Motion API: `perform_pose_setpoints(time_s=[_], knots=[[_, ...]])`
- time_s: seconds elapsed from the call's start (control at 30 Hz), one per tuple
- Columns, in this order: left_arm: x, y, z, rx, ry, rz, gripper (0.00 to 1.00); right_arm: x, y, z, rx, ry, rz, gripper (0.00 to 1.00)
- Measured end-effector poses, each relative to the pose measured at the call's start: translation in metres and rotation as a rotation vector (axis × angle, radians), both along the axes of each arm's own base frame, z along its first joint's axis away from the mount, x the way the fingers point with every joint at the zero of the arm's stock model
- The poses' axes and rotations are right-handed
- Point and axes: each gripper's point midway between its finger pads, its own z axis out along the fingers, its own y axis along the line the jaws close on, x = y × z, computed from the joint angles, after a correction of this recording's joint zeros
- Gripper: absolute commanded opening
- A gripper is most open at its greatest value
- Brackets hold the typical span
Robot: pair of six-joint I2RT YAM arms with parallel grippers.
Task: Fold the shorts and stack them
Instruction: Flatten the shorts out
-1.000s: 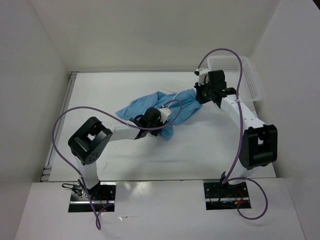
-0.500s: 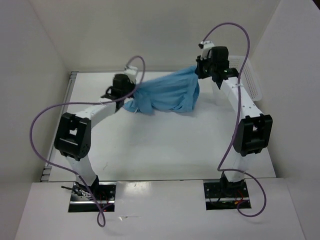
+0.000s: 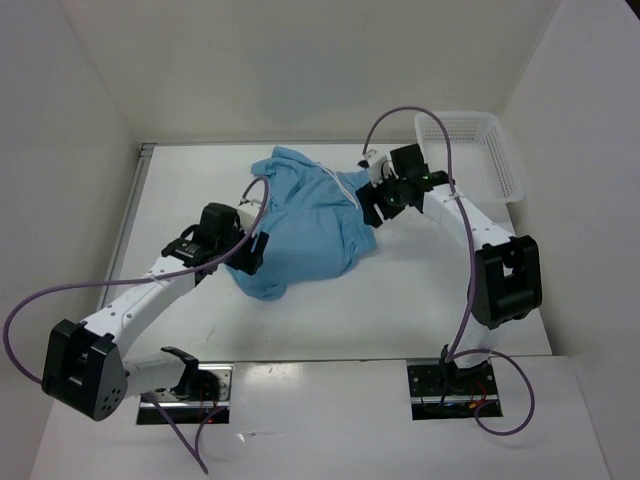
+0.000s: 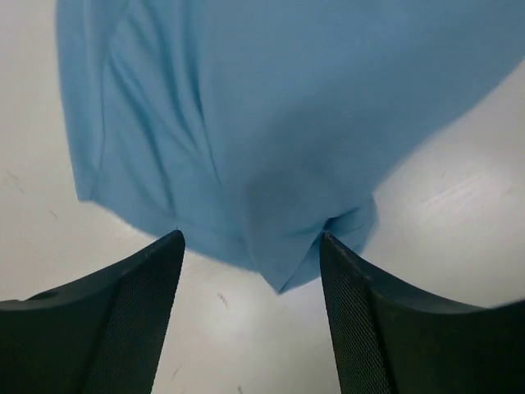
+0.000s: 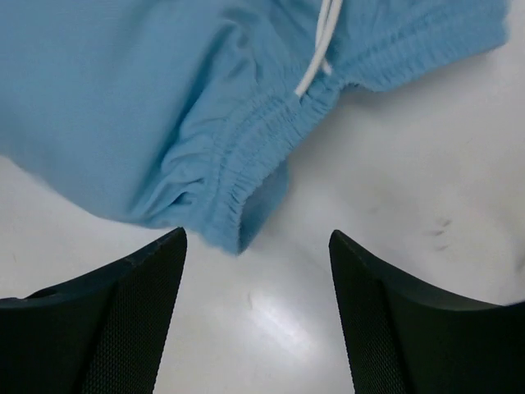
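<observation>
The light blue shorts (image 3: 305, 222) lie rumpled on the white table (image 3: 420, 290), with the waistband toward the right. My left gripper (image 3: 250, 252) stands open at their near-left edge. In the left wrist view a fabric corner (image 4: 283, 275) lies just ahead of the open left gripper (image 4: 250, 246), with nothing between the fingers. My right gripper (image 3: 372, 206) is open at the right edge of the shorts. In the right wrist view the gathered waistband (image 5: 246, 164) and white drawstring (image 5: 320, 49) lie in front of the empty right gripper (image 5: 257, 238).
A white mesh basket (image 3: 497, 150) stands at the back right corner of the table. White walls close in the table at the back and on both sides. Purple cables loop off both arms.
Half a second ago both grippers held the shorts stretched in the air near the back. Both have since come down and toward the front, opened, and the shorts now lie on the table.
</observation>
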Motion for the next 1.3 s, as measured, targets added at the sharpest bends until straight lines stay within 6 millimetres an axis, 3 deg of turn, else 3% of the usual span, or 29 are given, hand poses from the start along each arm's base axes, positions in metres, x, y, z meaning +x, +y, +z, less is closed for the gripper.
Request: perform_pose_setpoints(time_s=[0.07, 0.1, 0.3, 0.4, 0.57, 0.73, 0.8, 0.87, 0.9, 0.97, 1.0, 1.1, 1.13, 1.23, 1.3], knots=[[-0.02, 0.006, -0.023, 0.032, 0.091, -0.006, 0.8, -0.023, -0.006, -0.03, -0.056, 0.095, 0.011, 0.76], [-0.025, 0.01, -0.029, 0.041, 0.113, -0.001, 0.81, -0.028, -0.009, -0.036, -0.072, 0.119, 0.005, 0.76], [-0.016, 0.038, -0.029, 0.053, 0.129, 0.1, 0.82, -0.026, -0.013, -0.034, -0.084, 0.109, -0.017, 0.77], [-0.023, 0.05, -0.038, 0.088, 0.168, 0.136, 0.87, -0.031, -0.016, -0.044, -0.099, 0.123, -0.005, 0.79], [-0.054, 0.036, -0.06, 0.139, 0.263, 0.051, 0.93, -0.05, -0.021, -0.076, -0.135, 0.21, 0.016, 0.79], [-0.066, 0.022, -0.08, 0.169, 0.324, -0.015, 0.94, -0.053, -0.018, -0.101, -0.123, 0.289, -0.003, 0.79], [-0.072, 0.021, -0.093, 0.181, 0.356, -0.026, 0.85, -0.051, -0.016, -0.108, -0.11, 0.31, -0.032, 0.79], [-0.077, 0.02, -0.104, 0.187, 0.394, -0.034, 0.66, -0.051, -0.014, -0.113, -0.094, 0.328, -0.061, 0.77], [-0.08, 0.02, -0.11, 0.188, 0.411, -0.041, 0.49, -0.051, -0.014, -0.116, -0.085, 0.341, -0.079, 0.75], [-0.084, 0.019, -0.115, 0.188, 0.435, -0.049, 0.37, -0.051, -0.011, -0.121, -0.06, 0.369, -0.12, 0.67], [-0.084, 0.018, -0.117, 0.184, 0.437, -0.052, 0.24, -0.051, -0.008, -0.124, -0.044, 0.382, -0.141, 0.62], [-0.079, 0.014, -0.118, 0.168, 0.426, -0.058, 0.08, -0.052, -0.004, -0.133, -0.011, 0.423, -0.179, 0.43], [-0.077, 0.013, -0.118, 0.165, 0.419, -0.058, 0.01, -0.053, -0.003, -0.137, -0.004, 0.437, -0.192, 0.27], [-0.065, 0.011, -0.118, 0.162, 0.377, -0.048, 0.0, -0.053, -0.002, -0.141, 0.011, 0.449, -0.214, 0.02], [-0.054, 0.013, -0.116, 0.159, 0.339, -0.026, 0.0, -0.052, -0.002, -0.141, 0.014, 0.449, -0.22, 0.0]])
